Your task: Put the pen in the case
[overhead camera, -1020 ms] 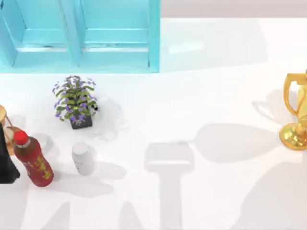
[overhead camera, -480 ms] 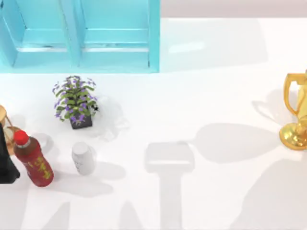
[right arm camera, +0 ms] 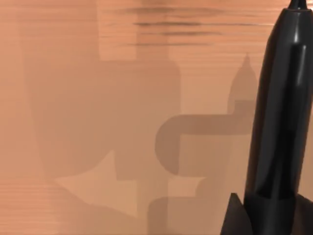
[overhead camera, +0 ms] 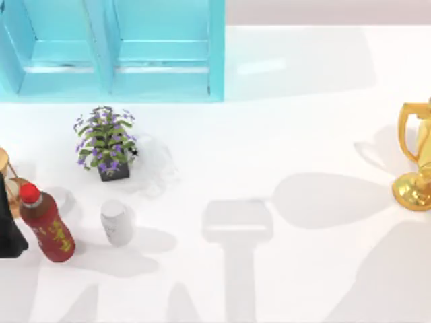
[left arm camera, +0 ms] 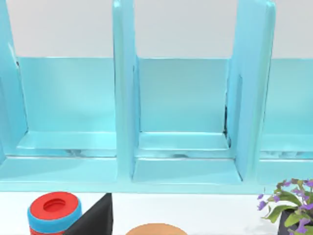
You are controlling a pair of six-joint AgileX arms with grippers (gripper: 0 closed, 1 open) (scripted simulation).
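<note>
The pen [right arm camera: 283,107] is a glossy black, slim barrel with a tapered tip, seen very close in the right wrist view. Its lower end sits in my right gripper [right arm camera: 274,220], and a dark finger [right arm camera: 235,218] presses beside it, so the gripper looks shut on the pen. Behind the pen is a brown wooden surface with shadows. The case [overhead camera: 121,60] is a light blue rack with upright dividers at the table's far left. The left wrist view faces the case's open compartments [left arm camera: 181,166] head-on.
In front of the case stand a potted purple-flowered plant [overhead camera: 106,142], a red bottle [overhead camera: 47,225], a small white bottle [overhead camera: 117,222] and a black object [overhead camera: 8,229] at the left edge. A gold trophy [overhead camera: 416,158] stands at the right edge. Arm shadows cross the white table [overhead camera: 283,134].
The arm shadows on the table have shifted slightly, most at the lower right. Nothing standing on the table has moved.
</note>
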